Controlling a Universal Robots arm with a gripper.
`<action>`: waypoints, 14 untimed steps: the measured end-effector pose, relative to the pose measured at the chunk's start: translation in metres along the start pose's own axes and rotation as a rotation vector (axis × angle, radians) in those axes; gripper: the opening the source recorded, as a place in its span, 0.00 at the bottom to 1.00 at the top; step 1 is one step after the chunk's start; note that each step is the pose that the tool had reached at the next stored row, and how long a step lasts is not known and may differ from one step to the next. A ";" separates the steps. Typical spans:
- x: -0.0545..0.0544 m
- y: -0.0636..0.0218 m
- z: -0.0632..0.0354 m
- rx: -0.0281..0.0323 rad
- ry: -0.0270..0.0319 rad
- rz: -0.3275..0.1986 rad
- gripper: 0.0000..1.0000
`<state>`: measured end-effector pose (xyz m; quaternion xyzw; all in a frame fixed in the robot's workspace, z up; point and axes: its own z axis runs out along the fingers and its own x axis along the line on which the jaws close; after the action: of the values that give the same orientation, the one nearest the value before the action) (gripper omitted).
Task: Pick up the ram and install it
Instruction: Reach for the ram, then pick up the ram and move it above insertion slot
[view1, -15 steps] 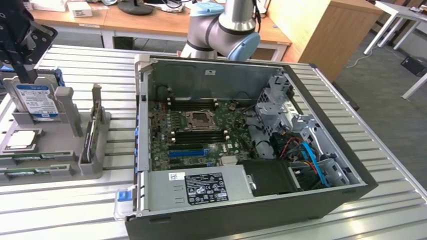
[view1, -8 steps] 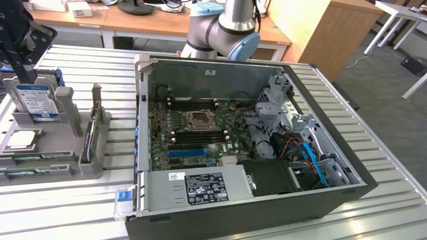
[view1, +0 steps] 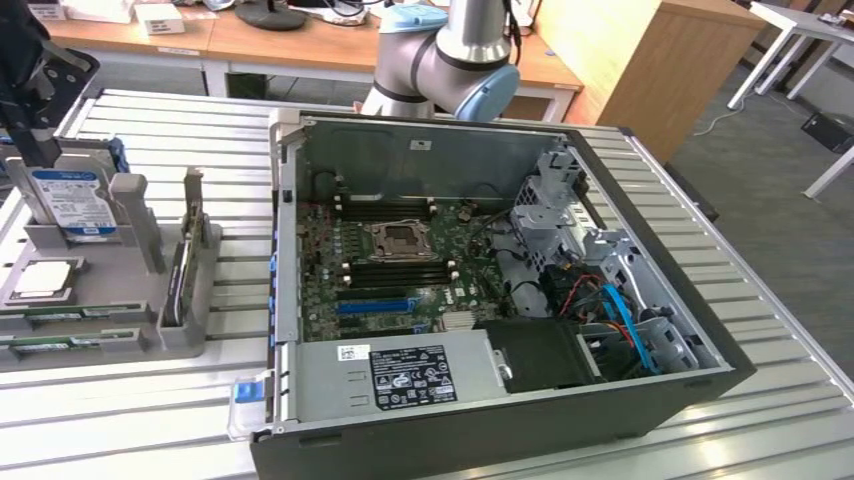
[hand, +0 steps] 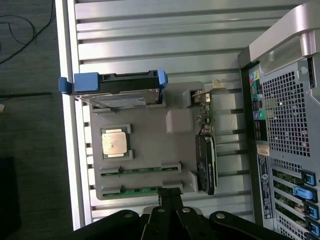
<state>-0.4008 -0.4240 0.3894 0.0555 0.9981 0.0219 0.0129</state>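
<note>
Plainly noted ram (hand: 131, 190) unpicked in its grey holder (hand: 150, 145), gripper (hand: 169, 196) closed on nothing near it; installation outstanding.

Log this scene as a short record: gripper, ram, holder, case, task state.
gripper: shut, nothing in it, above the holder's edge by the ram
ram: two green sticks set in the holder's slots, untouched
holder: grey tray on the table beside the case, also carrying a CPU, a hard drive and a card
case: open, board exposed
task state: ram not yet picked up
</note>
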 end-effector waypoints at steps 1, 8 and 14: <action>0.000 0.0000 0.0000 0.0000 0.0000 0.000 0.11; 0.000 -0.0050 -0.0002 0.0000 0.0001 0.000 0.11; 0.000 -0.0050 -0.0002 0.0000 0.0001 0.000 0.11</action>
<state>-0.4009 -0.4291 0.3894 0.0556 0.9981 0.0219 0.0129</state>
